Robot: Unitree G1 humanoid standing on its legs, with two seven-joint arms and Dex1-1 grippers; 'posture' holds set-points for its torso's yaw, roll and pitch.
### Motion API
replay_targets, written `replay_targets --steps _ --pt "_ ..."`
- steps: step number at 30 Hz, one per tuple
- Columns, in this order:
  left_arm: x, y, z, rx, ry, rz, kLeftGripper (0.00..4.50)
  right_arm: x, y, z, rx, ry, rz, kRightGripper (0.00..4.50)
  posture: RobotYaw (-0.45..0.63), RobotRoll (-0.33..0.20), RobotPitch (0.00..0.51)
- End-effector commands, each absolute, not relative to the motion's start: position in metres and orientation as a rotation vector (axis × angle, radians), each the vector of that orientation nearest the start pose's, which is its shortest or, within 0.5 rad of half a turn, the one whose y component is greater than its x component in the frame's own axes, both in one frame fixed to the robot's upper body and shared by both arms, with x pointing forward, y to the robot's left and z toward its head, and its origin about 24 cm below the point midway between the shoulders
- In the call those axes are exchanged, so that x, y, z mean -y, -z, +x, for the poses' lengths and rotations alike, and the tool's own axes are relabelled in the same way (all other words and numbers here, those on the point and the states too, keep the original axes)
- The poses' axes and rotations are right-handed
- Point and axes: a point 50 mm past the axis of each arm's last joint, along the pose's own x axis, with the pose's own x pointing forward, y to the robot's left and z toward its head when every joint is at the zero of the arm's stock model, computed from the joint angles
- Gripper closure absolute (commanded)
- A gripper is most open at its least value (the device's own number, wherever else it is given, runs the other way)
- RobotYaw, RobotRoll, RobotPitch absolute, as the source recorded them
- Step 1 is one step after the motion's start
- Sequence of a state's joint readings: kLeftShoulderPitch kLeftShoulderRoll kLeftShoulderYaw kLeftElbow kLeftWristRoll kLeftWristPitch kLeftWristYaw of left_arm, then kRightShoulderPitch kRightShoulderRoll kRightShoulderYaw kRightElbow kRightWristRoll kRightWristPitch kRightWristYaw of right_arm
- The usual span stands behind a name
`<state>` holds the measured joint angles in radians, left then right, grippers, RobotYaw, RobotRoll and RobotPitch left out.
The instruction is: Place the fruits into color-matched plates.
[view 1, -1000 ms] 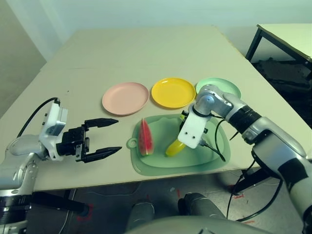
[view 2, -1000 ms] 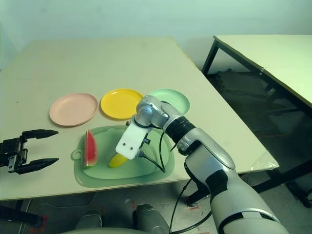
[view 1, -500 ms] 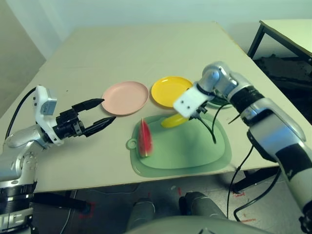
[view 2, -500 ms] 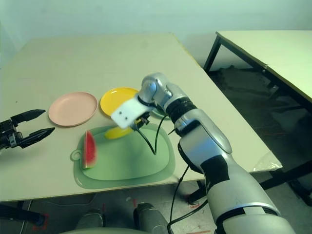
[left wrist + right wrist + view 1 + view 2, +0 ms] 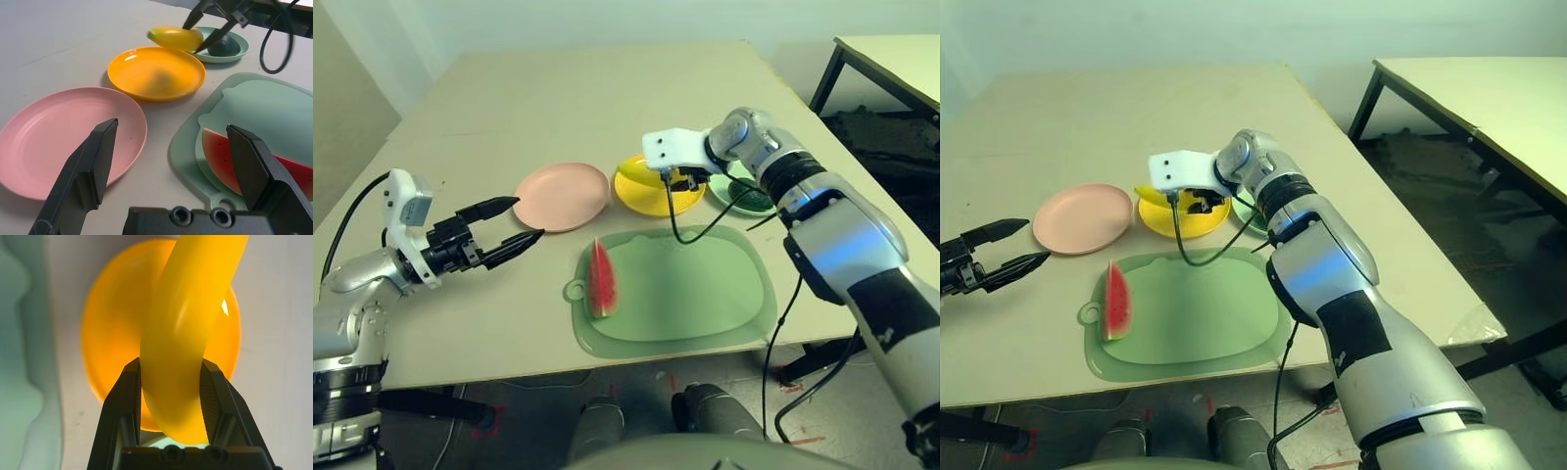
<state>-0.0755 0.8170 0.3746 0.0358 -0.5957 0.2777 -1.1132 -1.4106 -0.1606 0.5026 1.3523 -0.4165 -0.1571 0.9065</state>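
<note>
Banana, seemingly light, stiff and smooth, sits clamped near one end in right gripper above yellow plate.

Green cutting mat on beige table; 2nd table nearby.

Even diffuse light, soft shadows; glare spot on banana; bg w/ plates slightly blurred.

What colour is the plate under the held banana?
Bright yellow plate, matching the banana; the left wrist view shows it best.
</note>
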Motion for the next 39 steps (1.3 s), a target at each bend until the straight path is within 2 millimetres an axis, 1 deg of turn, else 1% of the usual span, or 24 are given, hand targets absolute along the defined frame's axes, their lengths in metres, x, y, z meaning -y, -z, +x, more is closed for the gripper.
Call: replay_targets --steps 1,7,8,9,12,14,18,21,23,26,29,31,34,36,38,39 --pt "-0.304 -0.153 0.234 -0.061 0.792 0.154 0.0 0.059 -0.169 0.405 -0.329 -1.034 -1.175 2.82 0.01 0.0 0.071" --pt "-0.307 -0.155 0.232 -0.064 0.786 0.159 0.0 0.06 -0.149 0.402 -0.37 -1.038 -1.174 2.82 0.02 0.0 0.074" --pt "-0.308 -0.155 0.231 -0.065 0.785 0.16 0.0 0.06 -0.147 0.401 -0.373 -1.04 -1.171 2.1 0.02 0.0 0.073" --pt "-0.308 -0.155 0.23 -0.069 0.786 0.163 0.0 0.06 -0.145 0.401 -0.374 -1.043 -1.169 1.96 0.02 0.0 0.073" --pt "-0.308 -0.155 0.229 -0.076 0.792 0.166 0.0 0.06 -0.141 0.4 -0.377 -1.053 -1.171 0.87 0.02 0.0 0.069" --pt "-0.307 -0.155 0.229 -0.076 0.794 0.166 0.0 0.061 -0.142 0.4 -0.369 -1.049 -1.169 0.1 0.02 0.0 0.067" --pt "-0.306 -0.154 0.23 -0.075 0.803 0.167 0.0 0.063 -0.149 0.402 -0.338 -1.04 -1.171 0.04 0.01 0.0 0.058" --pt "-0.304 -0.154 0.232 -0.069 0.81 0.168 0.0 0.061 -0.165 0.404 -0.279 -1.041 -1.149 0.04 0.0 0.0 0.049" --pt "-0.304 -0.155 0.234 -0.064 0.819 0.169 0.0 0.061 -0.182 0.406 -0.223 -1.057 -1.108 0.04 0.0 0.0 0.046" --pt "-0.306 -0.152 0.235 -0.087 0.83 0.189 0.0 0.07 -0.206 0.407 -0.162 -1.093 -0.959 0.04 0.01 0.0 0.049" --pt "-0.308 -0.149 0.235 -0.106 0.839 0.199 0.0 0.088 -0.216 0.406 -0.145 -1.124 -0.768 0.04 0.01 0.0 0.055" --pt "-0.308 -0.146 0.234 -0.12 0.849 0.209 0.0 0.104 -0.218 0.404 -0.132 -1.153 -0.636 0.04 0.01 0.0 0.056" --pt "-0.308 -0.143 0.233 -0.13 0.856 0.215 0.0 0.13 -0.213 0.396 -0.136 -1.204 -0.406 0.04 -0.01 0.0 0.057" --pt "-0.308 -0.142 0.234 -0.139 0.867 0.215 0.0 0.145 -0.205 0.387 -0.107 -1.189 -0.333 0.04 -0.03 0.0 0.055" --pt "-0.306 -0.142 0.237 -0.144 0.881 0.217 0.0 0.16 -0.188 0.373 -0.114 -1.197 -0.26 0.04 -0.05 0.0 0.053" --pt "-0.305 -0.142 0.239 -0.145 0.888 0.222 0.0 0.166 -0.177 0.363 -0.141 -1.229 -0.217 0.04 -0.06 0.0 0.052"
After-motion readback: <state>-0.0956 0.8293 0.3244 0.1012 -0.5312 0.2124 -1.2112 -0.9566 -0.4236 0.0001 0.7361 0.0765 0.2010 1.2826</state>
